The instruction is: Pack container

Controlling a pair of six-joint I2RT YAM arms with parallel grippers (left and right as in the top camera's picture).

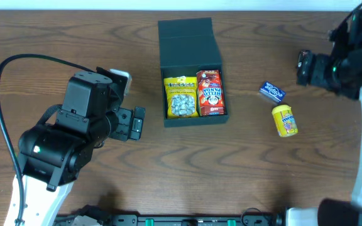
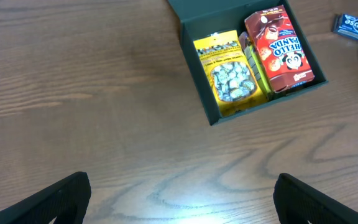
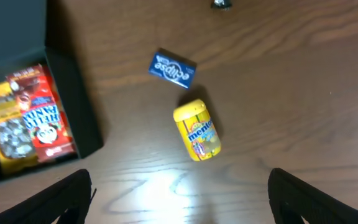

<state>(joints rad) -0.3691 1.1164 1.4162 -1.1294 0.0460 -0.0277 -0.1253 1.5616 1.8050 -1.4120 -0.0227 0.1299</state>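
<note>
Midway across the desk (image 1: 74, 37) the open box (image 1: 187, 41) holds three snacks (image 1: 181, 97); mint bottle (image 3: 196, 130) and gum pack (image 3: 172, 68) wait outside. Empty, the left fingers (image 2: 55, 202) and right fingers (image 3: 316, 199) gape; right likely grabs one next.

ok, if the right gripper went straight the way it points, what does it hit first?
Probably bare table: the open right gripper points down at wood just short of the yellow Mentos bottle. Depth is unclear, so it might clip the bottle.

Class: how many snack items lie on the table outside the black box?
3: the blue Eclipse pack right of the container, the yellow Mentos bottle beside it, nearer the robot, and a small dark pack farther back. Others may be hidden.
</note>
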